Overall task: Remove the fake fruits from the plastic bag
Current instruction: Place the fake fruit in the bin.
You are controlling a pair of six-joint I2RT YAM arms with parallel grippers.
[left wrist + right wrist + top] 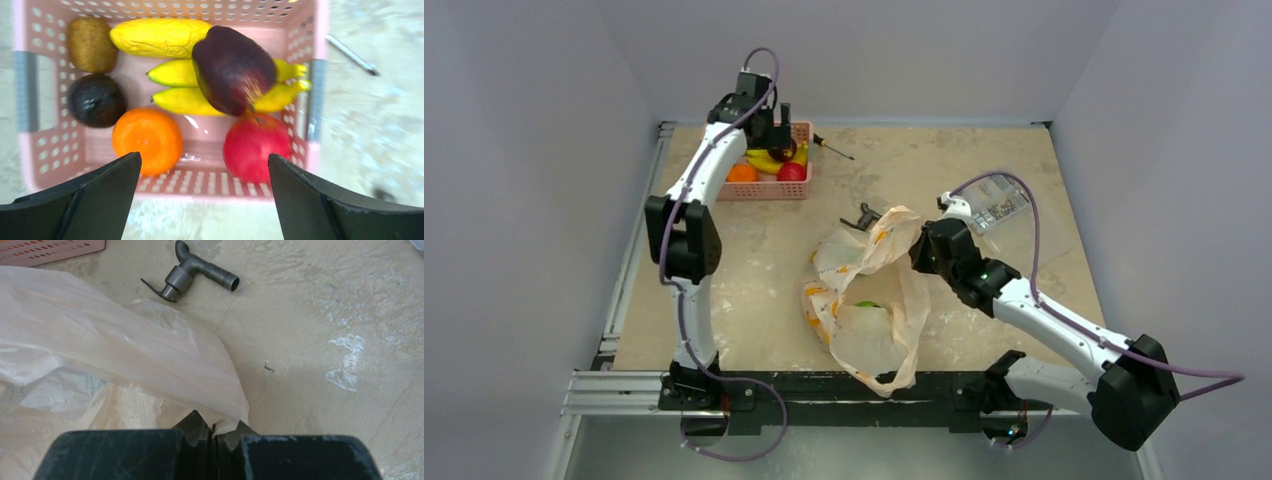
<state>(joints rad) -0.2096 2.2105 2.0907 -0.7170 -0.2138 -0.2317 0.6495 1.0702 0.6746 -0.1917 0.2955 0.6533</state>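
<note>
Beige tabletop [984,190]: the maroon fruit [232,70] is shown in the pink basket [200,10], below the wide-open left gripper [202,160]. The plastic bag [125,355] is pinched at its rim by the right gripper [214,432].

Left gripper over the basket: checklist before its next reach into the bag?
1. Left gripper open, nothing between its fingers: ok.
2. Maroon fruit inside the basket, lying on the bananas: ok.
3. Right gripper shut on the bag edge: ok.
4. Bag mouth open from above: ok.
5. Bag emptied: not ok, green fruit inside.
6. More fruit hidden under the folds: cannot tell.
</note>
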